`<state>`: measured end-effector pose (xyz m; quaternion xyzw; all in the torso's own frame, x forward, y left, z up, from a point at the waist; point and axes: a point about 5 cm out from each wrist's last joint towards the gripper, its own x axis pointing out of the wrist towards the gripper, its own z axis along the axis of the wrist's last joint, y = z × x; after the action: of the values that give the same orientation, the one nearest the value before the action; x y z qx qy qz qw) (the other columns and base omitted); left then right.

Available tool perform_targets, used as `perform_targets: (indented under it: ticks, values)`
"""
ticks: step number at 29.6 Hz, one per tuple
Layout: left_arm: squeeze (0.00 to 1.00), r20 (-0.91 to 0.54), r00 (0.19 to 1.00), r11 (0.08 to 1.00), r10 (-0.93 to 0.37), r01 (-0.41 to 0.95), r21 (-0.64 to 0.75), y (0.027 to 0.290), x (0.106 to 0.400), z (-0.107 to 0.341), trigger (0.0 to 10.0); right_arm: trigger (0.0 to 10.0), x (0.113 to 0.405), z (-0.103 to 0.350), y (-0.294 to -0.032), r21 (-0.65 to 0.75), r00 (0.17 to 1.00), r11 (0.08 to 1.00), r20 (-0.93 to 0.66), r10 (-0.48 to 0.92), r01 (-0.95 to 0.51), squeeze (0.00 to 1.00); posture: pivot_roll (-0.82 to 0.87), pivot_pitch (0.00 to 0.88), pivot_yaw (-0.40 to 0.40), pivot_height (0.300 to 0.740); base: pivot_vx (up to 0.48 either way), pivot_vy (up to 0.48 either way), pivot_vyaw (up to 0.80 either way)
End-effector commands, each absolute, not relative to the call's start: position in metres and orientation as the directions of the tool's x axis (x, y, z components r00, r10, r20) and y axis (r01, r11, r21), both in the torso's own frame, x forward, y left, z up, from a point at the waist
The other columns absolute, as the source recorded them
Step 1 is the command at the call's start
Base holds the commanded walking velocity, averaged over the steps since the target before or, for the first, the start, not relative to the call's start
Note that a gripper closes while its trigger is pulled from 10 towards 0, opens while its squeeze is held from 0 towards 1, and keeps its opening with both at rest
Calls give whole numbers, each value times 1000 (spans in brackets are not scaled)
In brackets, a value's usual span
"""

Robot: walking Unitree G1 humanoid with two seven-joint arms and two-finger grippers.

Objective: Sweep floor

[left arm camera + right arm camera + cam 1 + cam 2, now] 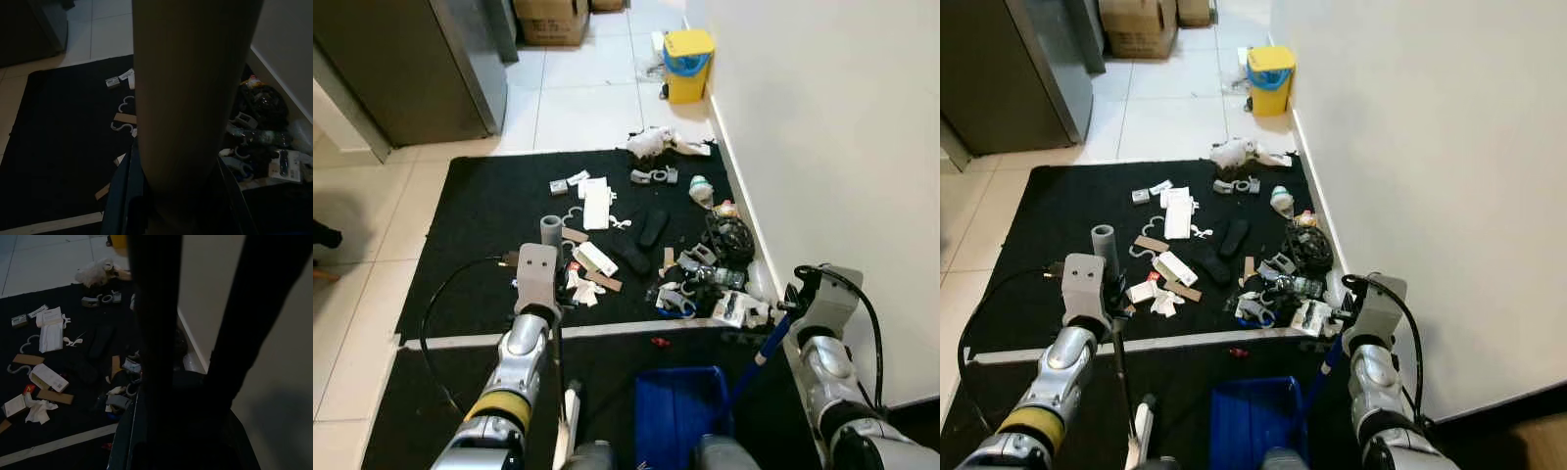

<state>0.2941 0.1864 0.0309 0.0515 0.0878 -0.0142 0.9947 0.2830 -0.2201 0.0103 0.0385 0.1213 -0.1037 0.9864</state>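
Litter (690, 264) strewn on black mat (460, 245) by wall, left gripper (536, 279) closed round broom handle (558, 372), right gripper (803, 294) clamping blue handle (759, 357) of dustpan (675, 411) near mat's front edge

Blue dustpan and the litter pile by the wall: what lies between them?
In the left eye view, a pale strip and a small red scrap lie between blue dustpan and litter pile.

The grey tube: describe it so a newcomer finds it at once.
Start at the black mat beside the white wall. Over the mat, at the end of the left arm, the grey tube is held upright in the gripper. It is the end of the broom handle, above the flat cardboard and paper scraps.
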Motion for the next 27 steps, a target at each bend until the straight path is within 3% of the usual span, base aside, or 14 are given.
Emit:
perform_targets:
  ticks: [1,27]
  values:
    - [0,-250,968,994,-6,33,103,192,283,16,10000,10000,275,0,-217,60,935,975,-300,-187,214,0,10,104,5,740,409,0,0]
    - [0,-242,970,992,-16,45,115,193,285,19,10000,10000,275,0,-218,61,934,974,-301,-192,219,0,14,103,8,740,406,0,0]
